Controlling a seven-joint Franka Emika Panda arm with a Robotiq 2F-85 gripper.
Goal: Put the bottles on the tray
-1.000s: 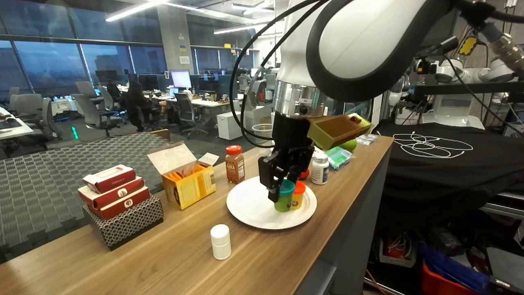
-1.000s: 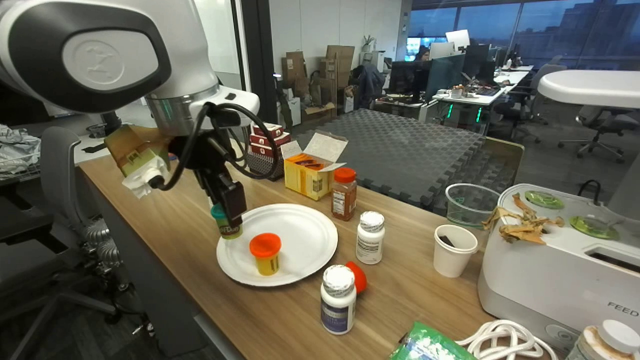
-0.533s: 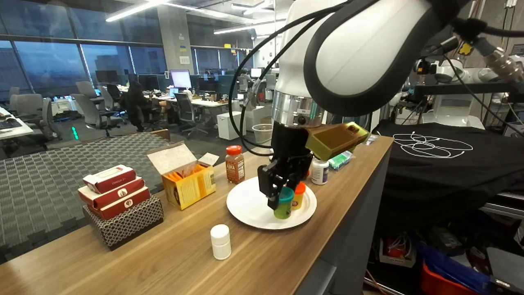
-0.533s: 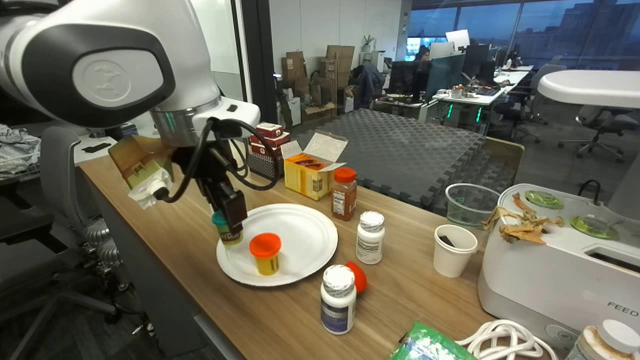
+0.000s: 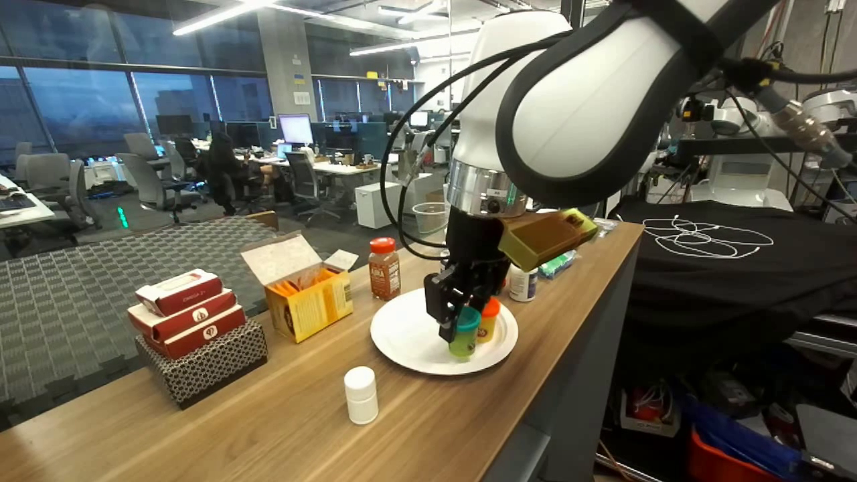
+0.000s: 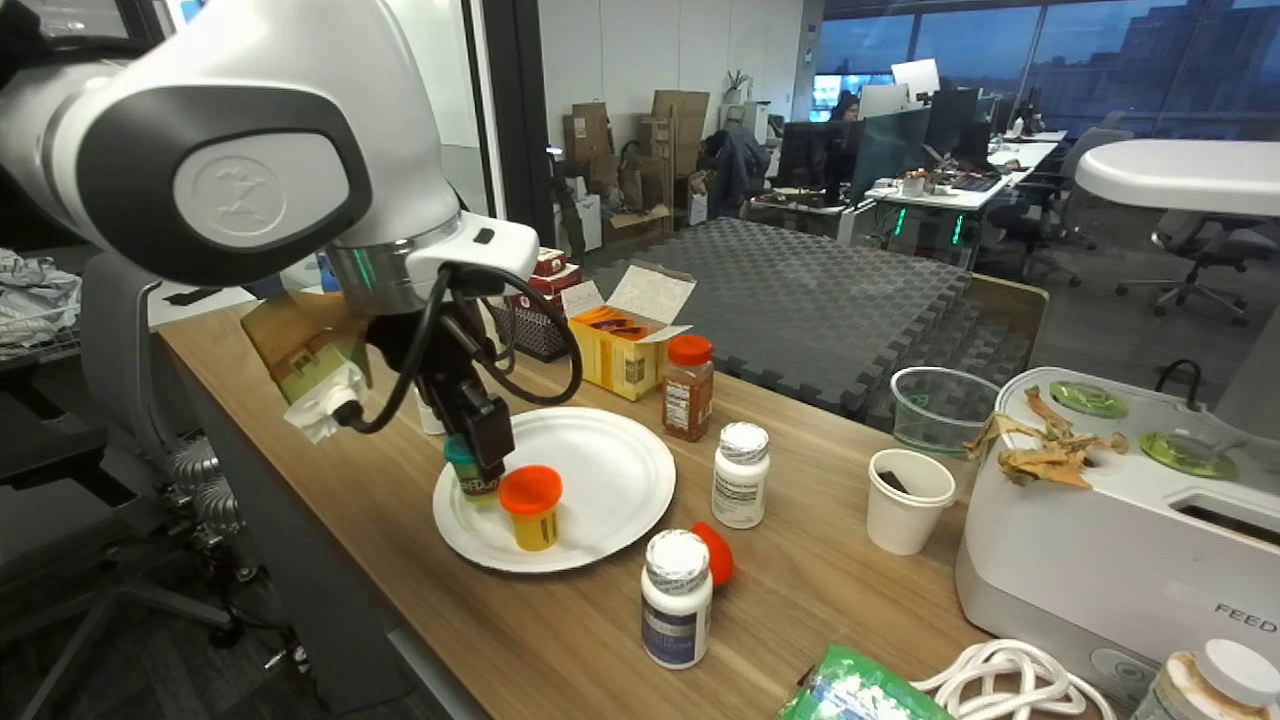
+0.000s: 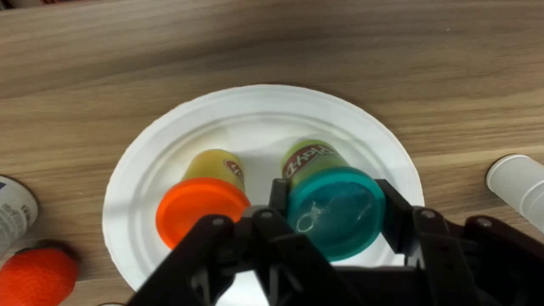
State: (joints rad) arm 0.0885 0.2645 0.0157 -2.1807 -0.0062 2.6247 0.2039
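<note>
In the wrist view, the teal-lidded green bottle (image 7: 329, 187) was held by the gripper (image 7: 334, 205), right of center, over the plate (image 7: 263, 100); whether its base was touching could not be told. The orange-lidded bottle (image 7: 204, 193) was seen standing on the plate, left of center. Off the plate, at the lower center of an exterior view, a plain white bottle (image 5: 361, 396) was seen upright on the wooden tabletop (image 5: 268, 428).
</note>
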